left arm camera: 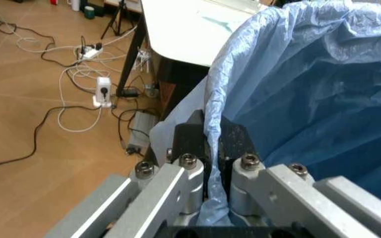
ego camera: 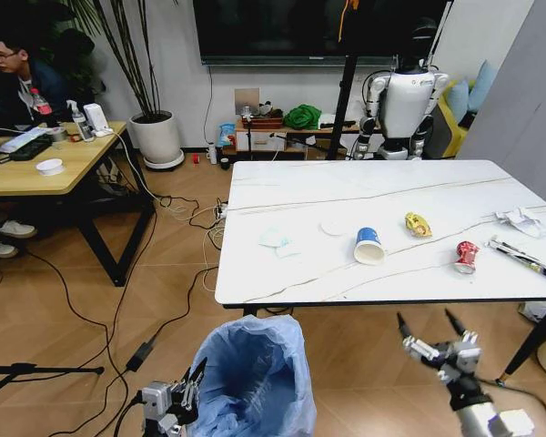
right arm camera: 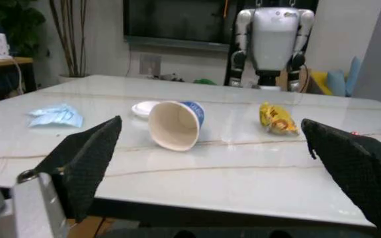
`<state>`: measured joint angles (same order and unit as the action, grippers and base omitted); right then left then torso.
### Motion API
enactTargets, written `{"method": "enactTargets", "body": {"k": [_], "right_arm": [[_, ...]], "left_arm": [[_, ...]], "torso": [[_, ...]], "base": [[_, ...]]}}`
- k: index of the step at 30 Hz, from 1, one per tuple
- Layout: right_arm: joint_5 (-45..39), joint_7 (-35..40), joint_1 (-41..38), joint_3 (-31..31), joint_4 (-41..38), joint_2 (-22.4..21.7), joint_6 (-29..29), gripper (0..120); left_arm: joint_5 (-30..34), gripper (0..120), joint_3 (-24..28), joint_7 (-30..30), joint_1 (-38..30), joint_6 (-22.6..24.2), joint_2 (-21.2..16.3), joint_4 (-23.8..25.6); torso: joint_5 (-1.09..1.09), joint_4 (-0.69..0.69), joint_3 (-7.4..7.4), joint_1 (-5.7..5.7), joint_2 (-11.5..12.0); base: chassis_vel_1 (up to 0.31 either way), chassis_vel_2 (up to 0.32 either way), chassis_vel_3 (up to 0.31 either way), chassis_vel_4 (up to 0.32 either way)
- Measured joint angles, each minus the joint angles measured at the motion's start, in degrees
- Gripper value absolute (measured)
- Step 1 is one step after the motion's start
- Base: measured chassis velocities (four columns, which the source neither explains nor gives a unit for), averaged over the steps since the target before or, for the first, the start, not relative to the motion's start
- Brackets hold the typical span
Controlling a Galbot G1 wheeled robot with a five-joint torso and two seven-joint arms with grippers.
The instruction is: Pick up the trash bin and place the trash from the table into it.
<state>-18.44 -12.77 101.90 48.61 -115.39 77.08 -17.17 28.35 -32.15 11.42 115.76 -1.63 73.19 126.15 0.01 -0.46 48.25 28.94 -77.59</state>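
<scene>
Here the left gripper [ego camera: 193, 375] sits low at the near left, just in front of the table's [ego camera: 382, 182] near edge, with its fingers [left arm camera: 197, 136] pinched shut on the rim of the trash bin [ego camera: 255, 373]; from the left wrist camera a fold of the blue bag [left arm camera: 309, 99] runs straight down between the two black pads. The bin is on the robot's side of the table, near its front left corner, its open mouth facing up, and its base is out of view, so I cannot tell whether it rests on the floor. The right gripper [ego camera: 432, 328] hangs in the air in front of the table's near edge on the right, fingers spread wide and holding nothing. The trash lies scattered across the white tabletop: a blue-and-white paper cup [ego camera: 369, 246] on its side with its mouth toward the robot, a white lid [ego camera: 333, 227] just to its left, a pale tissue [ego camera: 275, 239] farther left, a yellow wrapper [ego camera: 418, 224] to the cup's right, a crushed red can [ego camera: 466, 257] nearer the right edge, and white paper scraps [ego camera: 520, 219] at the far right. From the right wrist camera the cup [right arm camera: 176, 124] lies between the two spread fingers, well beyond them on the tabletop.
</scene>
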Motion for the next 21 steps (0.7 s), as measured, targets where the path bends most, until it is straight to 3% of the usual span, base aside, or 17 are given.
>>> {"method": "enactTargets", "body": {"k": [3, 6, 8, 10, 12, 14, 21], "right_arm": [[-2.08, 0.48, -1.05, 0.01, 0.06, -2.17, 1.01, 92], [-6.56, 1.93, -4.45, -1.75, 1.29, -7.27, 4.78, 98], [-7.33, 2.20, -5.58, -2.27, 1.88, -8.61, 5.70, 100], [-9.55, 2.89, -9.27, -4.70, 4.46, -13.63, 8.01, 100], [-9.82, 3.00, -9.84, -5.15, 4.91, -14.37, 8.27, 100], [-11.31, 3.46, -13.10, -8.04, 7.97, -18.07, 9.28, 100], [-13.57, 3.48, -19.79, -15.14, 14.61, -22.04, 9.81, 100]], "left_arm": [[-0.07, 0, -0.48, 0.22, 0.38, -0.06, 0.61, 0.02], [-0.72, 0, -1.19, 0.83, 1.52, -0.48, 2.47, 0.22], [-0.86, 0, -1.34, 0.94, 1.69, -0.56, 2.89, 0.34], [-1.20, 0, -1.76, 1.21, 2.21, -0.73, 4.02, 0.61], [-1.26, 0, -1.87, 1.23, 2.31, -0.73, 4.19, 0.66], [-1.32, 0, -2.43, 1.34, 2.85, -0.73, 4.93, 0.98], [-1.22, 0, -2.87, 1.44, 4.26, -0.15, 6.14, 1.44]], "torso": [[-0.01, -0.01, -0.02, -0.03, 0.03], [0.00, 0.00, -0.06, -0.05, 0.10], [0.01, 0.00, -0.06, -0.06, 0.11], [0.01, 0.01, -0.08, -0.07, 0.15], [-0.01, 0.01, -0.08, -0.07, 0.16], [0.00, 0.01, -0.10, -0.08, 0.19], [-0.01, -0.01, -0.12, -0.11, 0.23]], "base": [[0.000, 0.000, 0.000, 0.000], [0.000, 0.000, 0.000, 0.000], [0.000, 0.000, 0.000, 0.000], [0.000, 0.000, 0.000, 0.000], [0.000, 0.000, 0.000, 0.000], [0.000, 0.000, 0.000, 0.000], [0.000, 0.000, 0.000, 0.000]]}}
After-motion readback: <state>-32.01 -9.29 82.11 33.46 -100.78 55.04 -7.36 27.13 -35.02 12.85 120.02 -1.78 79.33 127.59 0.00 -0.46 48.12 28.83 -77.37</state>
